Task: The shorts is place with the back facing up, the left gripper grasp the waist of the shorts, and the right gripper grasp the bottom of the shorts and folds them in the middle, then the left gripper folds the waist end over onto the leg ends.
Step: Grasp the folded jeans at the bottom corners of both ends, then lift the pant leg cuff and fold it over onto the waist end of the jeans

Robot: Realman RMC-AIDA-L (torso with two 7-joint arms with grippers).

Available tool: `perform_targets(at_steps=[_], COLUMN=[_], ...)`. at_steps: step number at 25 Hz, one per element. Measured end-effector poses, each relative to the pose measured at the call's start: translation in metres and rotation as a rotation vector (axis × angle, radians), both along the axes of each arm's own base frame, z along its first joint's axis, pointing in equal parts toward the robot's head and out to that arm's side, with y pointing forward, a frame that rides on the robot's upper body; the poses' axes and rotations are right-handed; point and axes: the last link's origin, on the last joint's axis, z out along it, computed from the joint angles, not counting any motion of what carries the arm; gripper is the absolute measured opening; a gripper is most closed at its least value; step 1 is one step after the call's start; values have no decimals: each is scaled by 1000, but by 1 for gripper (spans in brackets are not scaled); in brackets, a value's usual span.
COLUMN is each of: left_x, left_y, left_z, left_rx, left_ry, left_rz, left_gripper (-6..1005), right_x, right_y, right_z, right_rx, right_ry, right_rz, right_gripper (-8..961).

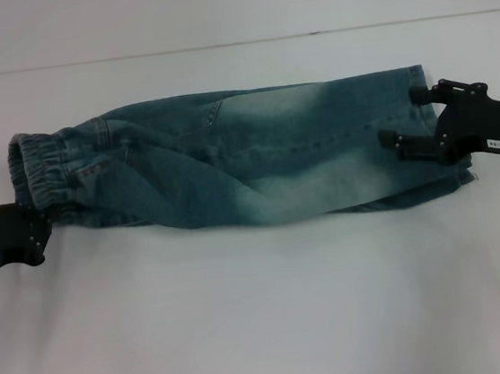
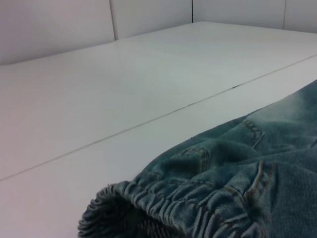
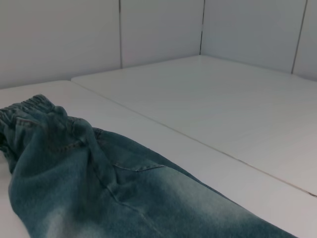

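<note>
The shorts (image 1: 247,165) lie folded lengthwise across the white table, faded blue-green denim. Their ruffled elastic waist (image 1: 36,171) is at the left and the leg ends (image 1: 424,131) at the right. My left gripper (image 1: 12,237) sits at the near corner of the waist, right against the band. The left wrist view shows the waist (image 2: 163,208) close up, the shorts (image 2: 257,168) behind it. My right gripper (image 1: 402,117) rests over the leg ends, open, its two black fingers (image 1: 416,94) spread across the denim. In the right wrist view the shorts (image 3: 99,188) stretch away toward the waist (image 3: 25,109).
The white table (image 1: 264,312) extends all around, with a seam line (image 1: 216,46) across its far side. White wall panels (image 3: 158,29) stand behind the table.
</note>
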Motion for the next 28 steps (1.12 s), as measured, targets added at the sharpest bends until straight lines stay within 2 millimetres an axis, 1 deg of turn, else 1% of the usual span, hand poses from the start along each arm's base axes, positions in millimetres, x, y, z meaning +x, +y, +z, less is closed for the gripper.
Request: perform_targets(at_steps=[4,8,12,16,22,25,28], left_x=[4,11,24,38,66,90,112], left_y=[3,11,22,35,55,66,76], left_z=[4,15,21,23,28,33,32], left_rx=[1,-14,-55,-84,-116,-141,-176], left_ry=[-10,-8,15,27,28,37,50], left_rz=[-2,15,31,32,25,13,12], left_gripper=[37,43,49,55,65,70,74], right_x=[2,4,2,-3,-16,-24,-31], right_y=[-1,-1,0,3,18,26,31], right_z=[-4,-15,-32,-49,-75,-88,-97], right_rx=[12,46,84,118,157,137,113], right_ry=[7,31,52,70,23,-17,-48], right_rz=[7,28,67,86,76,71,65], right_gripper=[865,840,807,774,537,451,365])
